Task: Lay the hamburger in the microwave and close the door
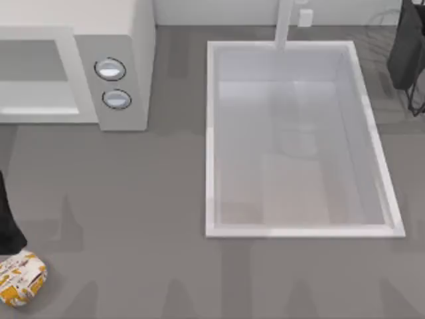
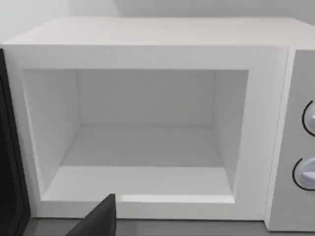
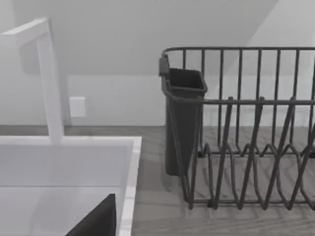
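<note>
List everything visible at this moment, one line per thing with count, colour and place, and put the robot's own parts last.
hamburger: one, white wrapper with orange-yellow print, on the counter at the near left corner of the top view.
microwave: one, off-white, far left of the counter, cavity open and bare inside.
knobs: two, silver-blue, on the microwave's side panel.
door: one, dark edge showing in the left wrist view, swung open beside the cavity.
sink: one, white, middle to right of the counter.
faucet: one, white, at the sink's far rim.
dish rack: one, dark wire, far right, with a dark cup holder on its side.
counter: one, grey.
left arm: dark, at the left edge, just beyond the hamburger.
</note>
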Available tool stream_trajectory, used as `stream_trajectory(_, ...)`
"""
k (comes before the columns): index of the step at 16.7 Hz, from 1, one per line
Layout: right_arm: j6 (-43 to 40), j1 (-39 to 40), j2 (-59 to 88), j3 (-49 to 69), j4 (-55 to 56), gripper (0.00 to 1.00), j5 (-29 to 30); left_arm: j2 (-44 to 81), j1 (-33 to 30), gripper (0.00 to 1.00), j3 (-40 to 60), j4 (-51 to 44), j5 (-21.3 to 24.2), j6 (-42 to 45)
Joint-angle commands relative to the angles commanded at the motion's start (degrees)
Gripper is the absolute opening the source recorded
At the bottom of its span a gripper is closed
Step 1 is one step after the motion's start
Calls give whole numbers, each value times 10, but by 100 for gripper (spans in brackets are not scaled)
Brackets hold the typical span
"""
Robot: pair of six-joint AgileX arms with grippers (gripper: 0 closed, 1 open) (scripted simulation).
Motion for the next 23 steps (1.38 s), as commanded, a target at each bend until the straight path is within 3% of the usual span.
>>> stream_trajectory(7, 0, 0, 0, 0, 0, 100, 0, 93, -8, 100, 66, -76, 0, 51)
stream_trajectory(17, 0, 0, 0, 0, 0, 100, 0, 582, -36, 100, 325, -399, -1, 255)
stream_trajectory(23, 0, 0, 0, 0, 0, 100, 0, 776, -48, 100, 440, -532, -2, 343)
